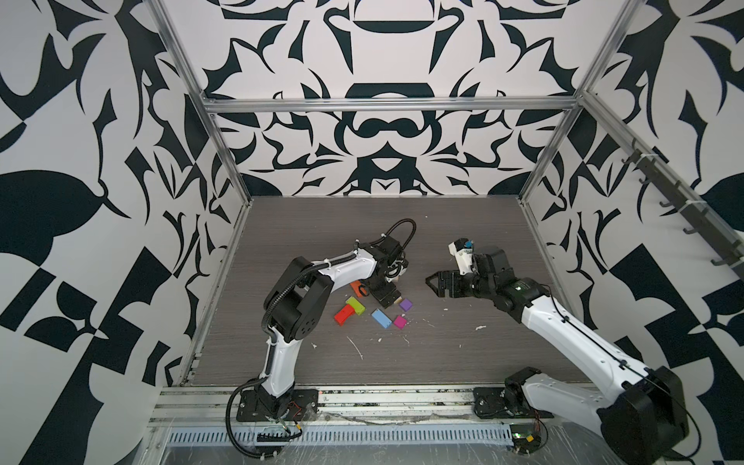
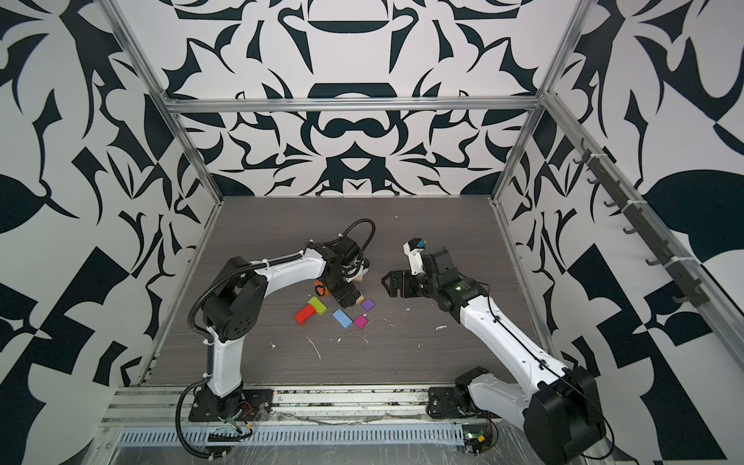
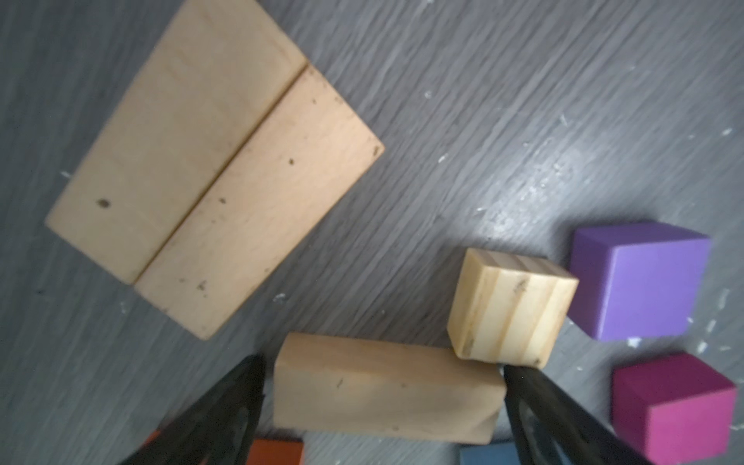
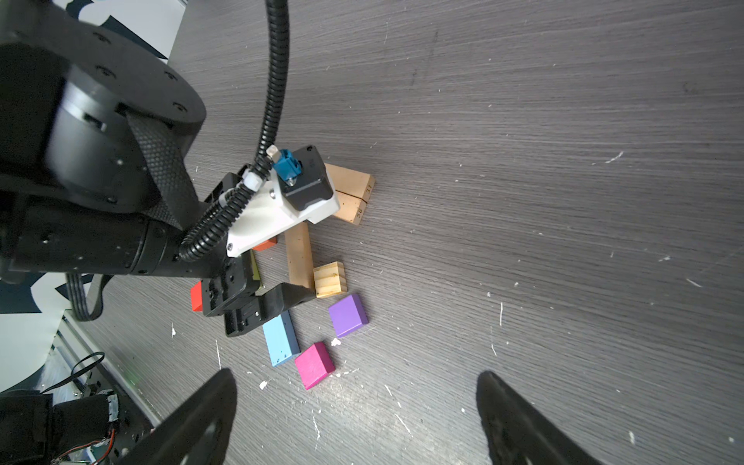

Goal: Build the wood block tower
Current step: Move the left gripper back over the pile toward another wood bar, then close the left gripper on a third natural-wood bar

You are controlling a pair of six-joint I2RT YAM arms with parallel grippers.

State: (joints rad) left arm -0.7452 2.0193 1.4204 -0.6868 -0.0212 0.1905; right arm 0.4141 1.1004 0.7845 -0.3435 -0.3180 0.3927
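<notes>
In both top views the wood blocks (image 2: pixel 342 318) lie loose on the table (image 1: pixel 463 362), no tower yet raised: a red oblong (image 1: pixel 343 315) touches a green oblong (image 1: pixel 356 304) at its 1 o'clock, an orange oblong (image 1: pixel 356 286) sits half under the arm at the green one's 12 o'clock, a blue oblong (image 1: pixel 381 319) lies next, then a magenta cube (image 1: pixel 400 321) with a purple cube (image 1: pixel 406 304) at its 12 o'clock. The left gripper (image 1: pixel 384 297), low over the cluster, hides what the left wrist view shows: two tan oblongs (image 3: pixel 261 201) flush side by side, and near them a third tan oblong (image 3: pixel 386 396) between the spread fingers (image 3: pixel 225 414), one tip at its end, a sliver of gap at the other, so unclamped; a tan cube (image 3: pixel 511 308) touches that oblong's corner. At the left gripper's 3 o'clock, well apart, the right gripper (image 1: pixel 432 282) hangs agape and empty, its wrist view showing bare table between its tips
</notes>
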